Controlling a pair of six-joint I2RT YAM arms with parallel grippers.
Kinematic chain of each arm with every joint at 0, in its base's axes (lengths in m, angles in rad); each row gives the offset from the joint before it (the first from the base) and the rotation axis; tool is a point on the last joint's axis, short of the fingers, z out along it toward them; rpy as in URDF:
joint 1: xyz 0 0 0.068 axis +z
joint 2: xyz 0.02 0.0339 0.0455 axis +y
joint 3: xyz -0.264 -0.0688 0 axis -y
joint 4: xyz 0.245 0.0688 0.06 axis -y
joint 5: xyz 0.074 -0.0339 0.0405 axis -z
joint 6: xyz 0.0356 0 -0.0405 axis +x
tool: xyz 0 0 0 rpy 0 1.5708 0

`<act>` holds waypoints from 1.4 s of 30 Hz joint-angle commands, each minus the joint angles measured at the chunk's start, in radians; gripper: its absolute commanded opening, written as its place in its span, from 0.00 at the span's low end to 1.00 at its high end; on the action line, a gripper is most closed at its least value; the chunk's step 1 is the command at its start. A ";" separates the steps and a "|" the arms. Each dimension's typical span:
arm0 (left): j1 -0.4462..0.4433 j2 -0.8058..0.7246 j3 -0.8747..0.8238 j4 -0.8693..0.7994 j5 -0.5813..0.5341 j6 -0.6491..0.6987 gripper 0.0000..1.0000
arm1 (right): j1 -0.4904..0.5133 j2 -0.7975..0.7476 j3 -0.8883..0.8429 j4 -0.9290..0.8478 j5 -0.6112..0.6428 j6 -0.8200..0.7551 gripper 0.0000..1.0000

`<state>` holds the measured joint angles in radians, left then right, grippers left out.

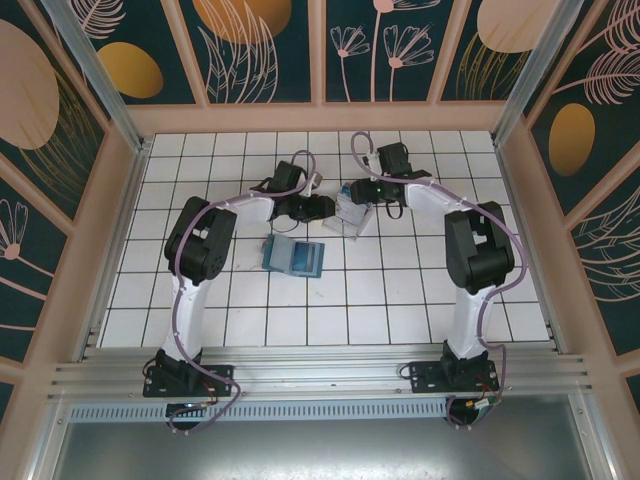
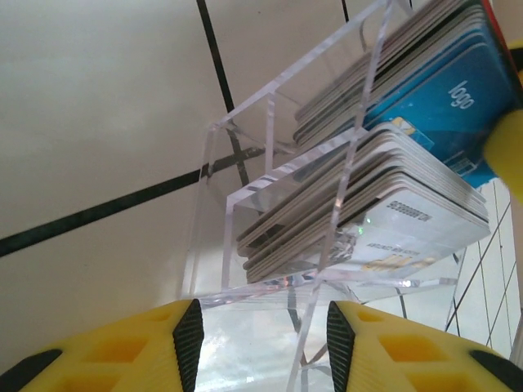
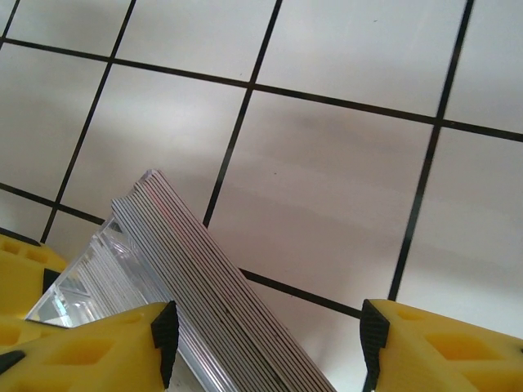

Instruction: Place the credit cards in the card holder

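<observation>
The credit cards stand in two stacks in a clear plastic tray (image 1: 350, 218). One stack is fronted by a blue card (image 2: 458, 106), the other by a whitish-grey card (image 2: 409, 224). My left gripper (image 2: 263, 327) straddles the tray's near clear wall (image 2: 245, 282); whether its pads press on it is not visible. My right gripper (image 3: 265, 327) is open over the edges of a card stack (image 3: 221, 294), which lies close to its left finger. The teal card holder (image 1: 295, 257) lies on the tiles nearer the arm bases, apart from both grippers (image 1: 325, 208) (image 1: 352, 192).
White tiles with dark grout cover the table (image 1: 420, 290). Wooden frame walls (image 1: 320, 118) and aluminium posts enclose it on three sides. Both arms bend inward and meet over the tray near the middle back.
</observation>
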<state>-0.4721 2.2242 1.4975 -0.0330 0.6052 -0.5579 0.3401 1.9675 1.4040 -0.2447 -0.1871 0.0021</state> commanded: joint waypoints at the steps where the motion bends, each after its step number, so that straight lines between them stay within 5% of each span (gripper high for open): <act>1: -0.004 -0.032 -0.008 0.012 0.009 -0.004 0.47 | -0.003 0.022 0.034 -0.041 -0.043 -0.036 0.63; 18: -0.003 -0.040 -0.039 0.032 0.006 -0.009 0.47 | -0.015 0.019 0.073 -0.031 0.034 -0.029 0.60; 42: -0.003 -0.043 -0.044 0.039 0.014 -0.020 0.47 | -0.014 -0.001 0.067 -0.006 -0.017 -0.040 0.48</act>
<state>-0.4725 2.2131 1.4677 0.0048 0.6052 -0.5701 0.3389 1.9862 1.4528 -0.2764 -0.2142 -0.0284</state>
